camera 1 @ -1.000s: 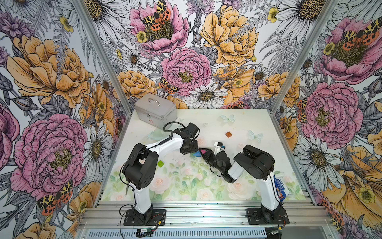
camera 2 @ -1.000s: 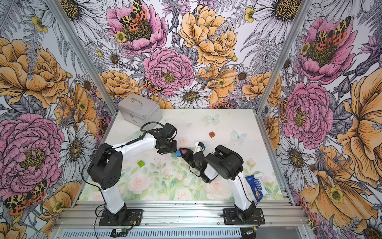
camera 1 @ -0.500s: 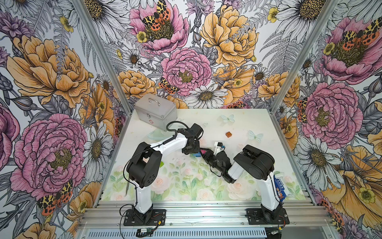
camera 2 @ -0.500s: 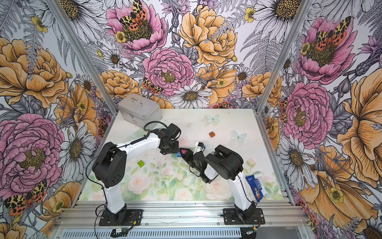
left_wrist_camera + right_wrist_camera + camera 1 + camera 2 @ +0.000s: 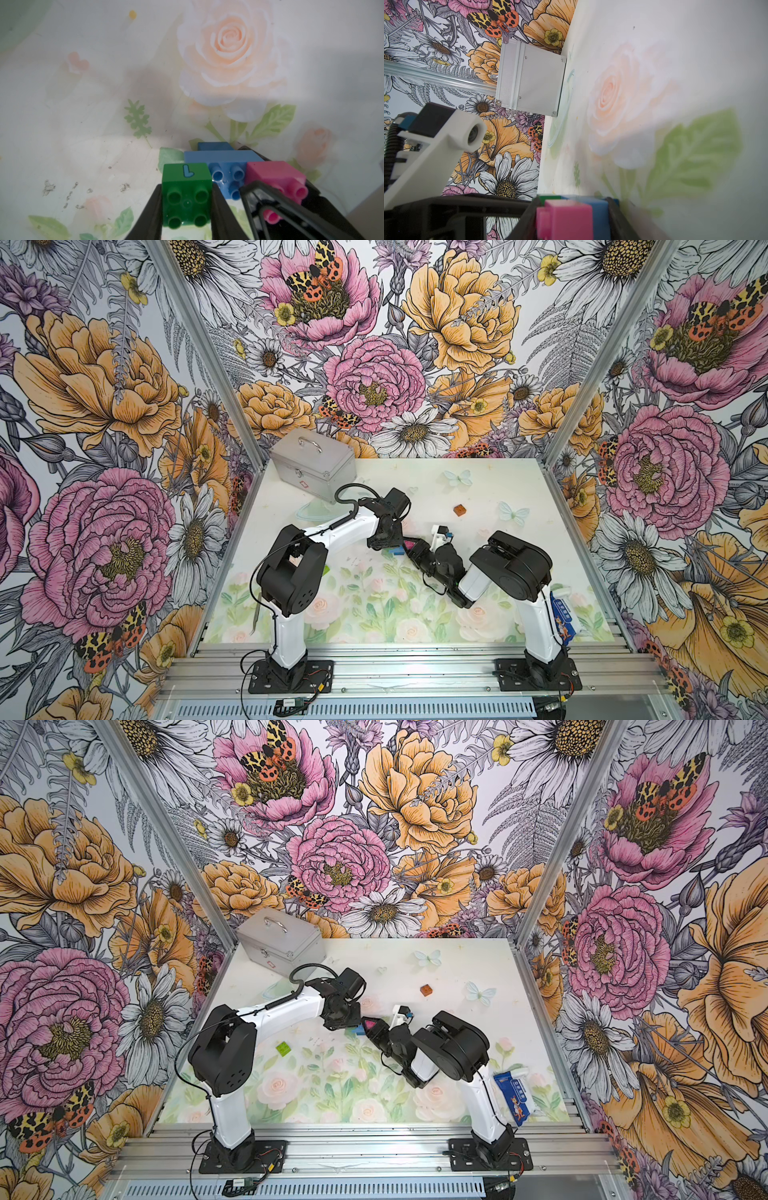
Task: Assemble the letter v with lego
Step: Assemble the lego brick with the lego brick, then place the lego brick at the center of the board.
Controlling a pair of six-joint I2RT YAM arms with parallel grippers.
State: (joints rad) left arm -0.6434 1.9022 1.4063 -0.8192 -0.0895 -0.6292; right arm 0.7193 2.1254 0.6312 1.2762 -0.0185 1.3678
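Between the arms, the left gripper (image 5: 186, 188) pinches the green brick (image 5: 187, 199), and the right gripper (image 5: 571, 209) pinches the pink brick (image 5: 564, 220). Green touches the other end of the light blue brick (image 5: 224, 164).

light: bright, even | shadows: soft | wrist views: blurred close-up

Table (image 5: 519, 489) bears case (image 5: 311, 466), packet (image 5: 517, 1094); brown brick (image 5: 459, 510), lime brick (image 5: 283, 1048).

The green brick (image 5: 186, 199) carried a pale blue mark. The light blue brick (image 5: 224, 158), dark blue brick (image 5: 215, 146) and pink brick (image 5: 272, 174) were plain. The bench (image 5: 83, 104) showed peach roses and green leaves.
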